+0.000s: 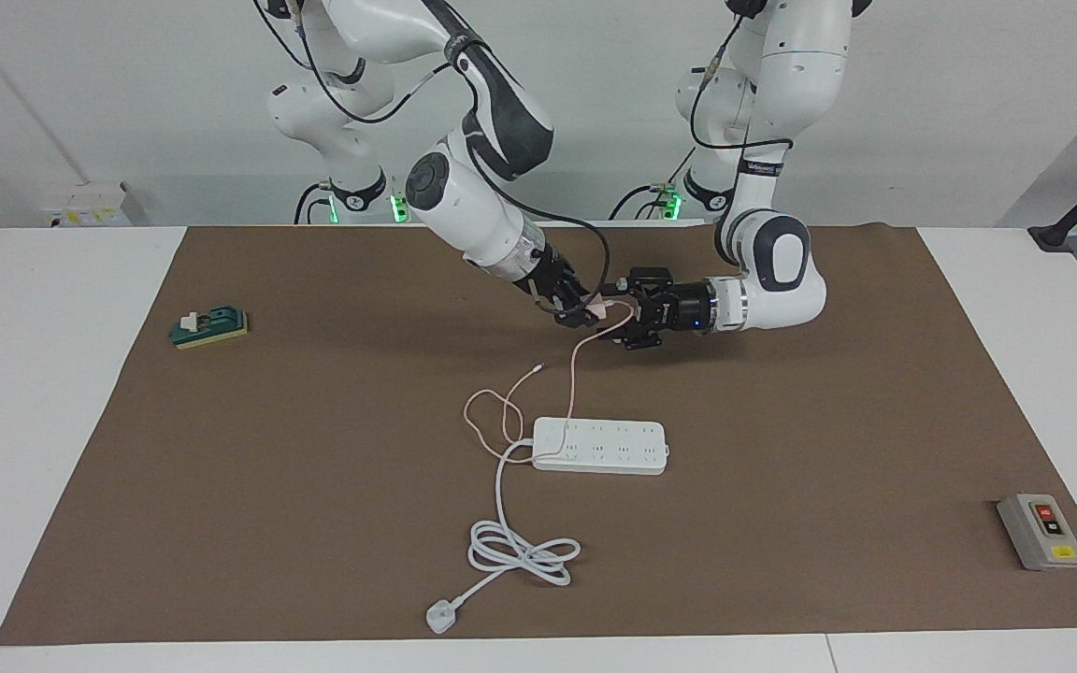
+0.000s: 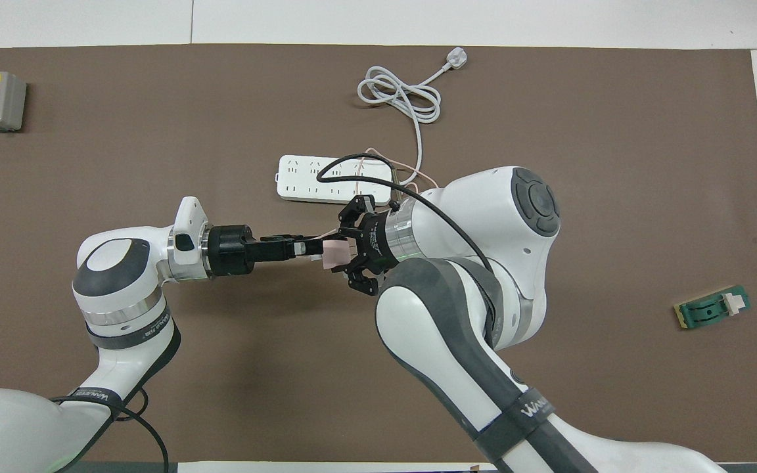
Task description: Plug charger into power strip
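Two grippers, one charger [image 1: 599, 306], held in the air nearer the robots than the power strip [image 1: 600, 445].
Right gripper [image 1: 585, 313] clamped on the charger, apparently presenting it for handover; left gripper [image 1: 615, 318] spread wide about it, not yet gripping. Pink cable [image 1: 574, 379] trails down to the power strip.

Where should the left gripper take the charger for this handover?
On the bare end of the charger, coming level from the left arm's end of the table: the right gripper is shut on its other end, up in the air. Left gripper is open there. Avoid the hanging pink cable.
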